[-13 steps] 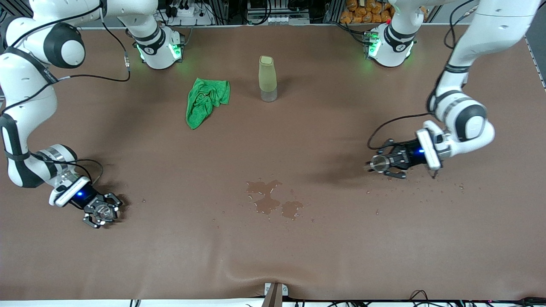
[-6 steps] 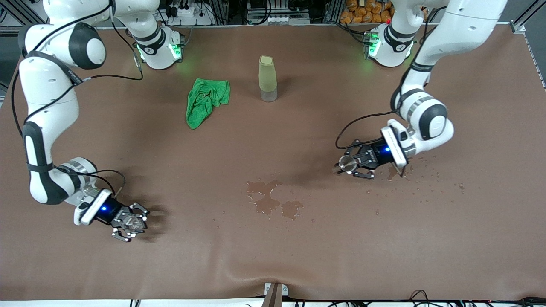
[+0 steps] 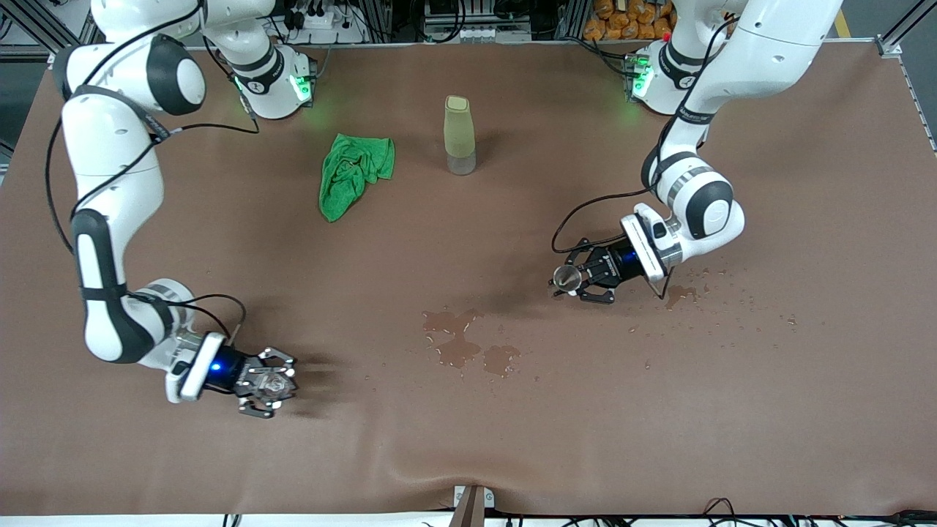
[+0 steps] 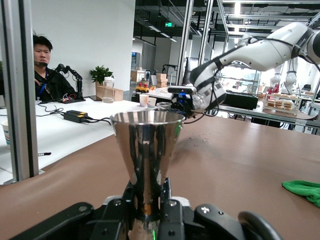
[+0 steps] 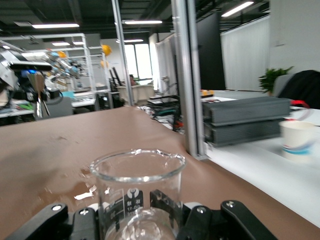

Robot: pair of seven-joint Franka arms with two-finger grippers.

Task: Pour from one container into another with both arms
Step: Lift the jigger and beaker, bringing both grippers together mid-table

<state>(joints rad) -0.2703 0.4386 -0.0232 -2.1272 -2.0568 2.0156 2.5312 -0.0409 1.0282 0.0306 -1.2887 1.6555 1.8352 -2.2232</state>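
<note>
The small clear glass cup (image 3: 274, 381) sits upright between the fingers of my right gripper (image 3: 268, 383), which is shut on it over the table toward the right arm's end. In the right wrist view the glass cup (image 5: 136, 186) shows printed marks and fills the space above the right gripper (image 5: 137, 222). My left gripper (image 3: 575, 279) is shut on the shiny silver metal cup (image 3: 564, 277), over the table beside the spilled drops. In the left wrist view the silver cup (image 4: 146, 145) stands upright, its narrow stem pinched in the left gripper (image 4: 148, 210).
A tall olive-green bottle (image 3: 459, 135) stands near the arms' bases at mid table, with a crumpled green cloth (image 3: 353, 173) beside it. A wet puddle (image 3: 461, 344) lies mid table between the grippers. Drops and a smaller wet patch (image 3: 681, 294) lie under the left arm.
Both arms have carried their cups toward the middle of the table, so the two grippers are closer together. The bottle, cloth and puddle have not moved.
</note>
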